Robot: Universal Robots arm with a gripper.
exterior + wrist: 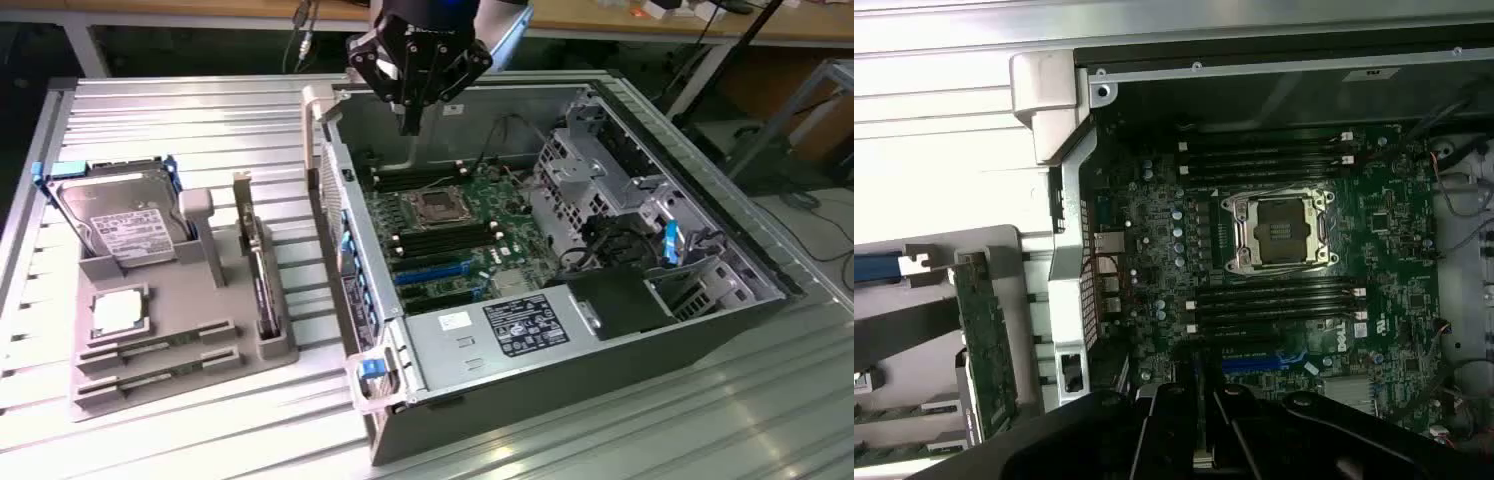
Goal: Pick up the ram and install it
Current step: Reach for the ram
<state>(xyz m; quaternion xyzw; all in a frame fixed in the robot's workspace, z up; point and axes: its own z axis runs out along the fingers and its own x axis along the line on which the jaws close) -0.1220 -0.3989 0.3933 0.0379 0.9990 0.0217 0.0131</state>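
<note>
Claw shut and empty, hanging over the open PC case, above the memory slots by the CPU socket. Looks like the step before the pick-up; seating needs the stick lined up along a free slot.

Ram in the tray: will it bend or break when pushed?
Probably stiff: the ram sits straight in the tray. It looks very thin, so likely light, and a sideways push might crack it.

Wrist vertical, fingers pointing straight down, shut on nothing.
</note>
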